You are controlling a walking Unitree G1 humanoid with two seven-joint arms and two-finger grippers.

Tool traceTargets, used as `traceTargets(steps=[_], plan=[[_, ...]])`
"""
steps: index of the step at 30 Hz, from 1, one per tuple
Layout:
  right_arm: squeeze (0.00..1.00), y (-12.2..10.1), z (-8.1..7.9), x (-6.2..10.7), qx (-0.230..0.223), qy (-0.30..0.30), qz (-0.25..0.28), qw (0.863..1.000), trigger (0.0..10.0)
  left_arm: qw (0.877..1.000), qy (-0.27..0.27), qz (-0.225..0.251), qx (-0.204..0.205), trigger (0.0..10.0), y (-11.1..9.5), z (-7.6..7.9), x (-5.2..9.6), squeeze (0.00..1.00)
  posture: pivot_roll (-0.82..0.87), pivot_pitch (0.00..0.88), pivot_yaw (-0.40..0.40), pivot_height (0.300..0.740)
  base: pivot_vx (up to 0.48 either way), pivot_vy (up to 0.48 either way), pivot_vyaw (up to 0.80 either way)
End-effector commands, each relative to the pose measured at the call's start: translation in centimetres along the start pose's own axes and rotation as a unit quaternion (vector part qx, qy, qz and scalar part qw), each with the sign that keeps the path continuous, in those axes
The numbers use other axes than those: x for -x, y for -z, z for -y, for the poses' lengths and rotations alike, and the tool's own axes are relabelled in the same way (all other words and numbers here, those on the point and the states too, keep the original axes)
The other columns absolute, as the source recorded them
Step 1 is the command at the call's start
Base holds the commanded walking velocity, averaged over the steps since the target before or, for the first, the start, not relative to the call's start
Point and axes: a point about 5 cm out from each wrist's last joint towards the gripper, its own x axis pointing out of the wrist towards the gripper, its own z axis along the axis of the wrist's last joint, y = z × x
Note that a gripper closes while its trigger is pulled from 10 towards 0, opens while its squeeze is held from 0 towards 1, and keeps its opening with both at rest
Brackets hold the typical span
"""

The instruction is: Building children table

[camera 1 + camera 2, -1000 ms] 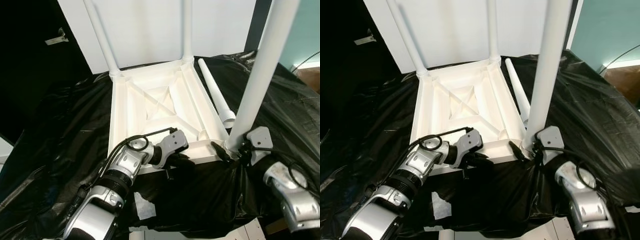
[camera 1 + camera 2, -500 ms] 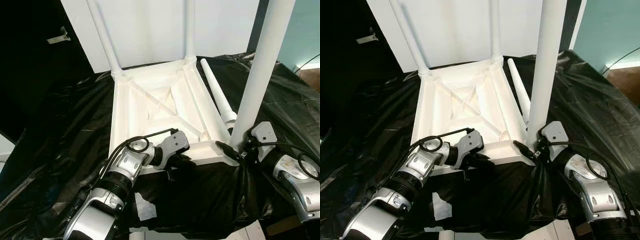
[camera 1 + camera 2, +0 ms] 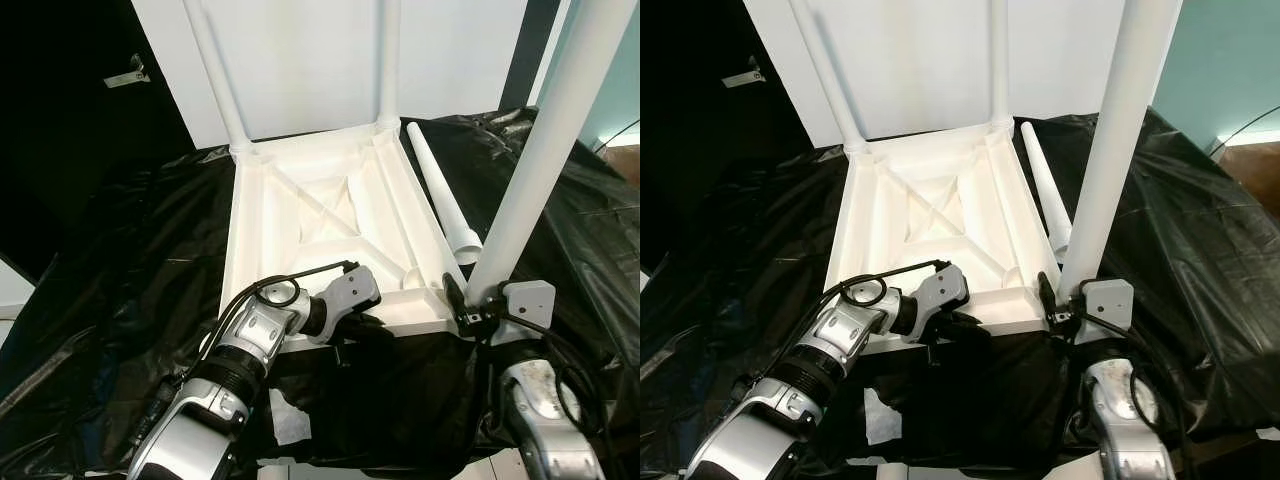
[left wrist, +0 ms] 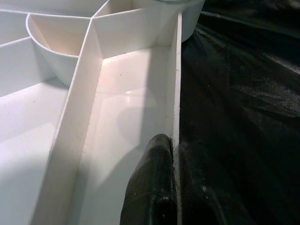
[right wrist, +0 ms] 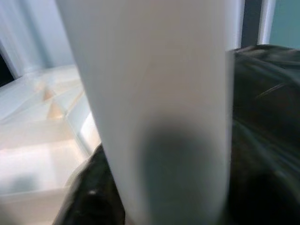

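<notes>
Left gripper (image 3: 362,322) fingers clamp tabletop (image 3: 330,210) near edge; right gripper (image 3: 470,305) fingers hold corner leg (image 3: 545,150).

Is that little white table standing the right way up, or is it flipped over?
Flipped over. The table top lies on black sheeting with its ribbed underside showing, and legs point upward from the corners.

This looks like an indoor room set up as a makeshift assembly spot rather than a furnished living space. Crinkled black plastic sheeting (image 3: 120,290) covers the work surface, with a plain white panel (image 3: 320,60) propped behind it. A black wall or door with a small metal fitting (image 3: 132,72) stands to one side, and a teal wall (image 3: 1230,60) and brown flooring (image 3: 1260,165) show at the other.
</notes>
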Motion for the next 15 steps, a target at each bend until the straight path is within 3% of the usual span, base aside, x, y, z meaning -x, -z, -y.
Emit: traceTargets(steps=[1,2,3,4,5,7,8,12,13,15], plan=[[0.0,1.5,-0.6,0.1,-0.013,0.009,-0.045,0.999,3.3,0.992,0.002,-0.002,0.128,10.0,5.0,1.9,-0.7,0.0,-0.14,0.013,0.038,0.74,0.0,0.0,0.0],[0.0,1.6,-0.8,0.0,-0.013,0.007,-0.047,0.999,8.0,0.992,0.003,-0.003,0.128,10.0,5.1,2.0,-0.8,0.0,-0.14,0.012,0.039,0.74,0.0,0.0,0.0],[0.0,1.6,-0.8,0.0,-0.013,0.007,-0.047,0.999,8.0,0.992,0.003,-0.003,0.128,10.0,5.1,2.0,-0.8,0.0,-0.14,0.012,0.039,0.74,0.0,0.0,0.0],[0.0,1.6,-1.0,-0.2,-0.002,0.003,-0.045,0.999,10.0,0.992,0.003,-0.004,0.128,10.0,5.1,2.0,-0.8,0.0,-0.14,0.011,0.038,0.74,0.0,0.0,0.0],[0.53,1.4,-0.9,-0.5,0.003,-0.011,-0.039,0.999,10.0,0.992,0.004,-0.002,0.126,10.0,4.9,1.9,-0.9,0.0,-0.13,0.011,0.036,0.74,0.0,0.0,0.0],[0.53,1.3,-0.8,-0.7,0.006,-0.02,-0.035,0.999,10.0,0.992,0.005,-0.001,0.125,10.0,4.7,1.9,-0.9,0.0,-0.13,0.01,0.037,0.74,0.0,0.0,0.0],[1.0,1.1,-0.8,-1.2,0.002,-0.068,-0.032,0.997,10.0,0.992,0.005,0.002,0.123,10.0,4.4,1.9,-1.0,0.0,-0.13,0.007,0.04,0.74,0.0,0.0,0.0],[1.0,1.2,-0.5,-1.6,0.008,-0.119,-0.037,0.992,10.0,0.992,0.006,0.002,0.123,10.0,4.4,1.9,-1.2,0.0,-0.13,0.008,0.041,0.74,0.0,0.0,0.0],[0.0,0.8,0.0,-1.9,0.036,-0.135,-0.023,0.99,10.0,0.993,0.007,0.0,0.119,10.0,4.4,2.0,-1.2,0.0,-0.13,0.008,0.031,0.74,0.0,0.0,0.0],[0.0,0.3,0.5,-2.4,0.054,-0.159,-0.013,0.986,10.0,0.993,0.008,0.0,0.118,10.0,4.4,2.1,-1.2,0.0,-0.12,0.018,0.03,0.74,0.0,0.0,0.0]])
